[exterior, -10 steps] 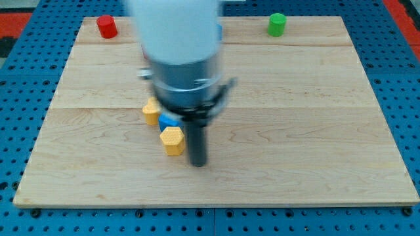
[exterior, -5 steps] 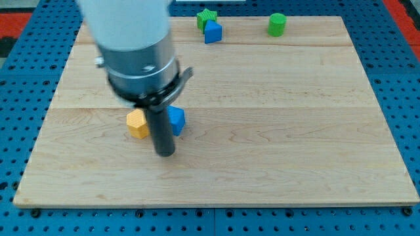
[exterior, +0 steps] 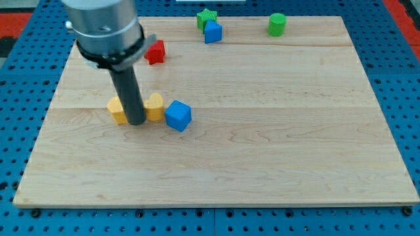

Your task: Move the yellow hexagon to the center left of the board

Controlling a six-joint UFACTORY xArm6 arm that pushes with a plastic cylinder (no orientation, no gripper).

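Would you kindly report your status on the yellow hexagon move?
My tip down between two yellow blocks. One yellow block on its left, the other on its right; the left one is the hexagon. Blue cube just right of them.

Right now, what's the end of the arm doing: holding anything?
My tip: no gripper, holds nothing; it stands between two yellow blocks, the rod hiding part of each.
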